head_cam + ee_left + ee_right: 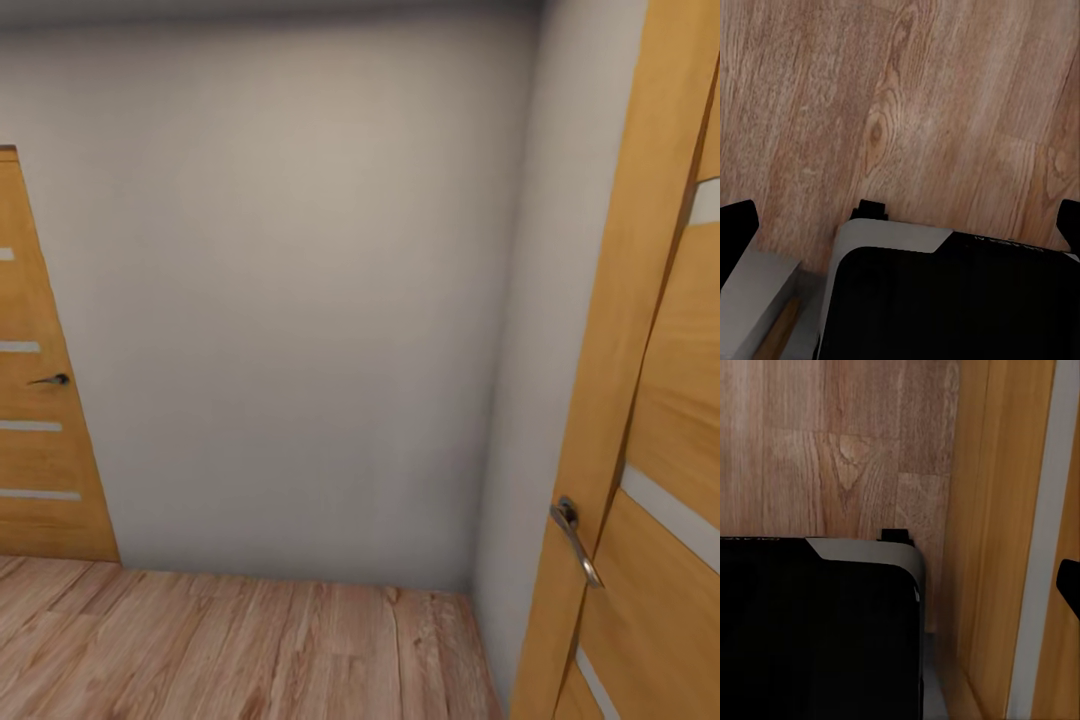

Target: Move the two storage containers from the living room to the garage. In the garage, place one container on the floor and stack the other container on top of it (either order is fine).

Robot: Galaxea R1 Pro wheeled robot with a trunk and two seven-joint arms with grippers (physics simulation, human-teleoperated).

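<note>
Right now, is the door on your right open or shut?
Open. The right door swings into the room, its handle standing clear of the wall.

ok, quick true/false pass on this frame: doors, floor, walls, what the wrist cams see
1. A wooden door with a lever handle stands at the head view's left. True.
2. The floor is dark grey concrete. False: it is light wood plank.
3. A second wooden door stands close at the right, with a metal lever handle. True.
4. An orange-red container sits by the far wall. False: the wall is bare grey-white.
5. The right wrist view shows a wooden door panel close beside the robot's dark base. True.
</note>
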